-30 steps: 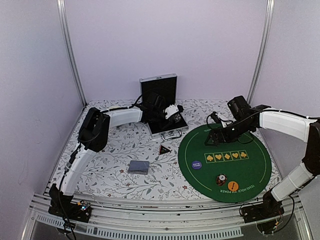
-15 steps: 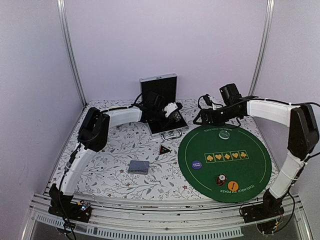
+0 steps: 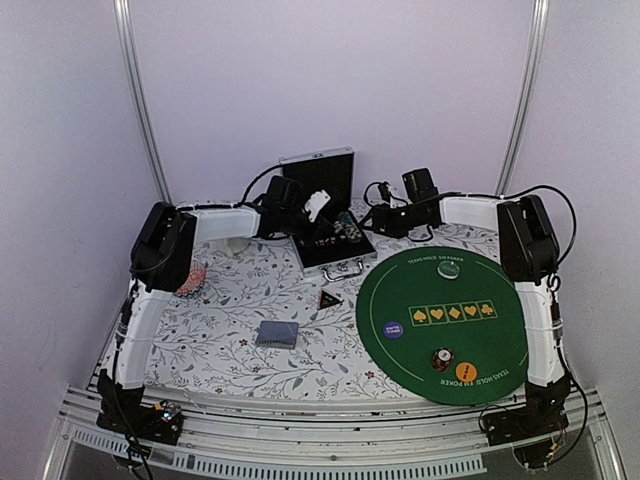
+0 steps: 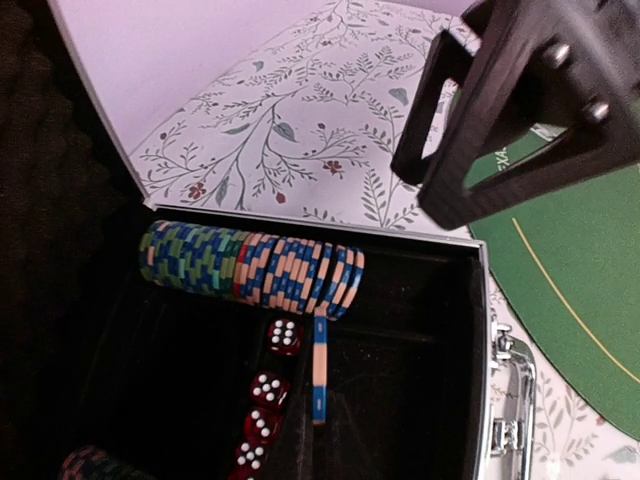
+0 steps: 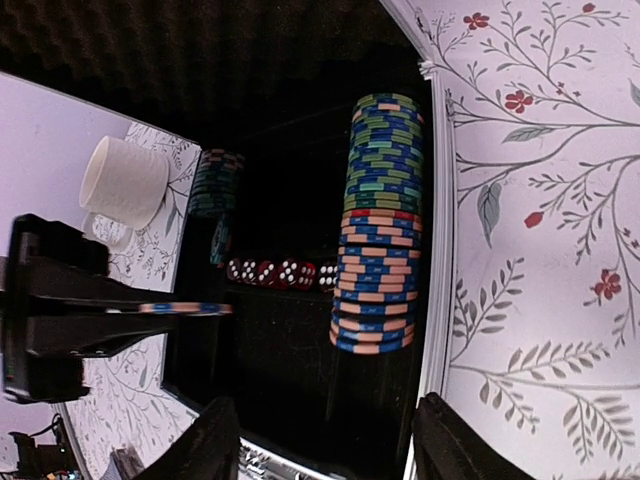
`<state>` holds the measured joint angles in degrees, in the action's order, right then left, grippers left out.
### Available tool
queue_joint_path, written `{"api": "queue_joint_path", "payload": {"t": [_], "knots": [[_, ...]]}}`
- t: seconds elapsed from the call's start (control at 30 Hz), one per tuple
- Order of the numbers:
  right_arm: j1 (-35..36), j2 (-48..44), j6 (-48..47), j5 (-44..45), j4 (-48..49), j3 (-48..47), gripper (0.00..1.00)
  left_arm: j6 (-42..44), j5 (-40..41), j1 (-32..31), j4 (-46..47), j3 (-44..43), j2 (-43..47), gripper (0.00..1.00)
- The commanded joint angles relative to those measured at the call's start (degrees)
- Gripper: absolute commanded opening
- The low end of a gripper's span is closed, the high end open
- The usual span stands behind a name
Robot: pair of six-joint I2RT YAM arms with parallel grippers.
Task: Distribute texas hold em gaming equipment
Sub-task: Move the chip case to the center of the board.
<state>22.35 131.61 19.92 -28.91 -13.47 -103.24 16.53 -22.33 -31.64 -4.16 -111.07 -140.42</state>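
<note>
Floral desk (image 3: 230, 330), open case (image 4: 300, 218): above it my left end effector (image 5: 120, 312) pinches one chip (image 5: 190, 308); my right end effector (image 5: 330, 445) gapes over its chip row (image 5: 378, 230). Likely light, stiff, slick; I'd squeeze flat faces.

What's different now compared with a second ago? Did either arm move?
The right gripper swung left, off the green mat to the open case, jaws open, leaving a pale disc at the mat's far edge. The left gripper, pinching a chip, shifted slightly left. The card deck, triangular marker, purple disc, orange disc and chip stack stayed put.
</note>
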Motion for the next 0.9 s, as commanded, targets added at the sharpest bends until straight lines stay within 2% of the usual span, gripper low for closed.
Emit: {"api": "queue_joint_path", "payload": {"t": [0.0,0.3,0.5,0.7,0.87], "knots": [[-0.2,7.0,1.9,-2.8,0.3,-3.4,0.58,-1.8,-2.0,1.5,5.0,5.0,6.6,0.0],[2.0,8.0,-0.7,-5.9,-0.2,-1.9,0.43,0.9,-0.8,2.2,6.0,13.9,12.0,0.0],[5.3,7.2,-2.0,-5.1,-0.7,-0.2,0.38,5.8,-1.9,2.0,4.6,17.8,13.9,0.0],[7.7,6.4,-2.5,-5.0,-1.2,1.0,0.36,13.2,-1.2,2.0,0.9,17.1,13.5,0.0],[9.3,6.5,-3.2,-4.6,-2.6,2.0,0.32,15.8,-2.8,2.2,-2.0,16.3,12.6,0.0]]}}
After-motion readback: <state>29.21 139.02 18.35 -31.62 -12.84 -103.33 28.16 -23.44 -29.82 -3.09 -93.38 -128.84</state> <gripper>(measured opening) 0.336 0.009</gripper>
